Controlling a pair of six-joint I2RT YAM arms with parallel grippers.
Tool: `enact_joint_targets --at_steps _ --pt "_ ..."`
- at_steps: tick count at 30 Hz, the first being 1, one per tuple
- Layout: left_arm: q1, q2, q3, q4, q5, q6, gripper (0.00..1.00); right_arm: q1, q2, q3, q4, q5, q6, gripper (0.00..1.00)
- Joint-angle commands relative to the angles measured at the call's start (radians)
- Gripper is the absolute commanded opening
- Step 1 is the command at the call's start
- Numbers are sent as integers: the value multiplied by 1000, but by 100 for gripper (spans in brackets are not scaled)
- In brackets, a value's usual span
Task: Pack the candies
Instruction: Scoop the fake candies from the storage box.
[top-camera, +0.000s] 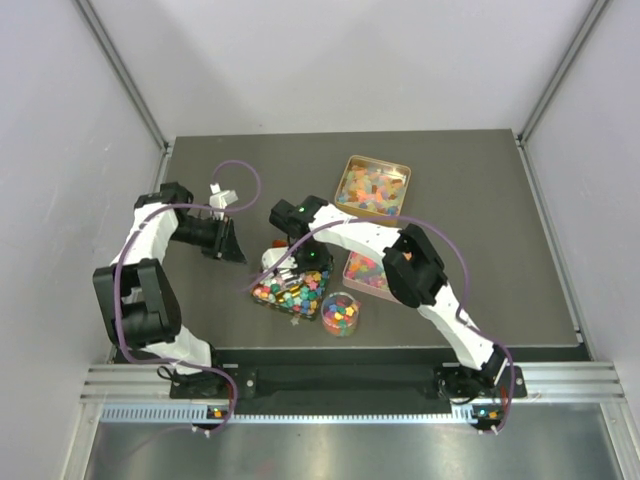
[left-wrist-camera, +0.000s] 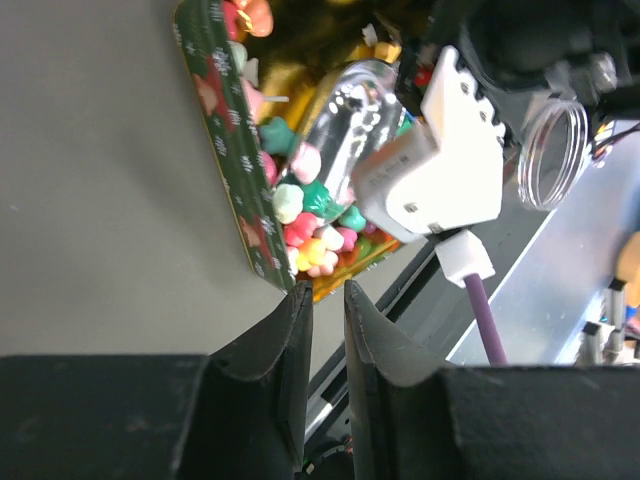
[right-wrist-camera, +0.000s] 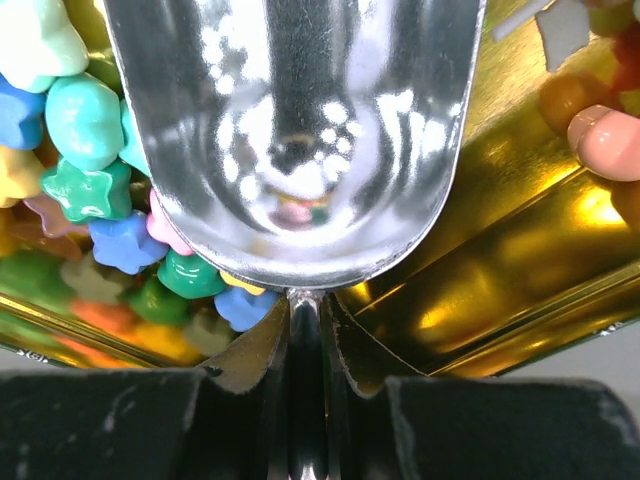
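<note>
Noted the tin (left-wrist-camera: 225, 130): green outer wall printed with white snowflakes and small red figures, gold inside, print too small to read any words. Located candies (right-wrist-camera: 85, 120) heaped in it, close to the front edge of the table (top-camera: 480, 230), about mid-width. In the right wrist view, heap crowded to the left, bare gold floor to the right. Pieces tiny and glossy, star- and blob-shaped, in mint, teal, blue, pink, green, yellow and orange, lying every way with no shared axis. Found right gripper (right-wrist-camera: 307, 322) clamped tight on the handle of a metal scoop (right-wrist-camera: 290, 130), long axis running straight away from the fingers, shiny bowl over the heap's edge. Found left gripper (left-wrist-camera: 325, 310) with fingers a narrow slit apart, nothing between them, near the tin's corner on its left-edge side. Logged more candies in a rectangular tin (top-camera: 342, 178) toward the far edge and in a clear round jar (top-camera: 359, 312) just right of the first tin.
</note>
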Motion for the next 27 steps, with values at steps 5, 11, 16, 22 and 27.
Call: enact_joint_targets --at_steps 5,11,16,22,27 --pt "15 -82 -38 -25 -34 16 24 -11 -111 -10 111 -140 32 0" --pt "35 -100 -60 0 -60 -13 24 -17 -171 -52 144 -182 21 0" --pt "50 -103 -61 13 -75 -33 24 -25 -244 -125 178 -223 12 0" --pt "58 -94 -19 23 -111 -48 24 -46 -303 -231 187 -281 -21 0" --pt "61 -79 6 30 -126 -65 24 -91 -359 -270 218 -373 -18 0"
